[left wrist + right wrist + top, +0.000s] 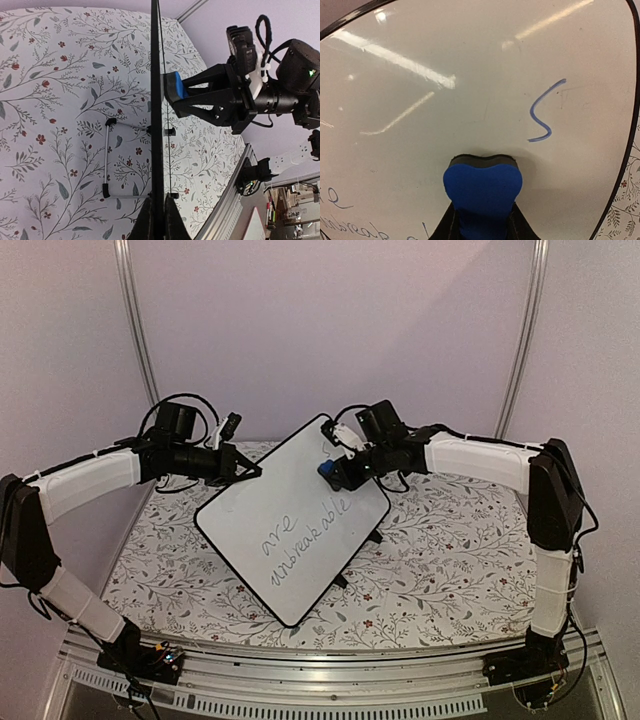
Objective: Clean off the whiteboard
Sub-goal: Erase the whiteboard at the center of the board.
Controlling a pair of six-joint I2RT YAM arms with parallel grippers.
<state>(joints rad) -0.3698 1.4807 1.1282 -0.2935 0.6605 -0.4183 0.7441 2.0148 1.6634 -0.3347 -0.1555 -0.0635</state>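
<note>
The whiteboard (250, 530) stands tilted off the table, one corner down toward the near edge, with dark handwriting (300, 532) across its lower half. My left gripper (252, 471) is shut on its left rim; in the left wrist view the board (156, 90) shows edge-on between my fingers (158, 202). My right gripper (338, 472) is shut on a blue eraser (327, 470) pressed against the board's upper part. In the right wrist view the eraser (482, 190) rests its dark felt on the white surface (445, 100), left of and below a blue S-shaped stroke (543, 117). The eraser (175, 86) touches the board's right face.
A floral cloth (450, 550) covers the table. A wire stand (106, 160) folds out behind the board, and black clip feet (375, 536) stick out along its lower right edge. An aluminium rail (320, 670) runs along the near edge. Purple walls close in on three sides.
</note>
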